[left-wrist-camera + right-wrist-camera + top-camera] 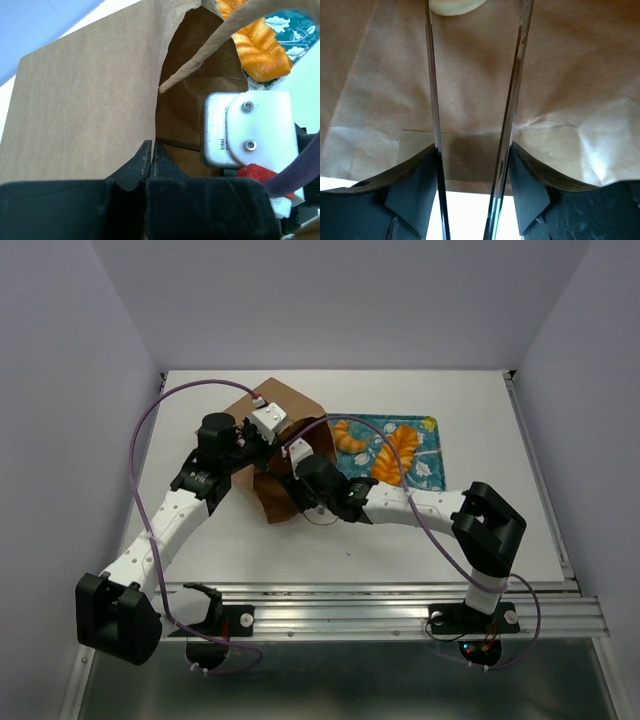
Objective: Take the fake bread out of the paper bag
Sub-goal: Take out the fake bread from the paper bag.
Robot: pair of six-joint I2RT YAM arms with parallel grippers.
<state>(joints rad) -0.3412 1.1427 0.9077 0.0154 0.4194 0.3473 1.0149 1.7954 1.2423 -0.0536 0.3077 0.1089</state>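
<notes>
On the left we see the left gripper (151,150) clenched on the edge of the paper bag (290,402), its two dark fingers pressed together with the brown paper pinched between them. The bag lies on its side on the white table (420,530), with its mouth held open toward the right. A cord handle (200,62) loops across that opening.

Moving right, the right gripper (475,50) reaches into the bag's mouth. Its jaws stand parted and nothing sits between them; we see only creased brown paper behind the thin fingers. At the top edge of the right wrist view a pale rounded shape (452,6) peeks in just past the left-hand finger (it may be the small roll, but we cannot tell).

Further right, just beside the bag's mouth, lies a teal patterned tray (425,472). On it rest two pieces of the fake bread: the curved croissant (350,436) at its left end and the long braided loaf (397,454) near the middle, both outside the bag.
</notes>
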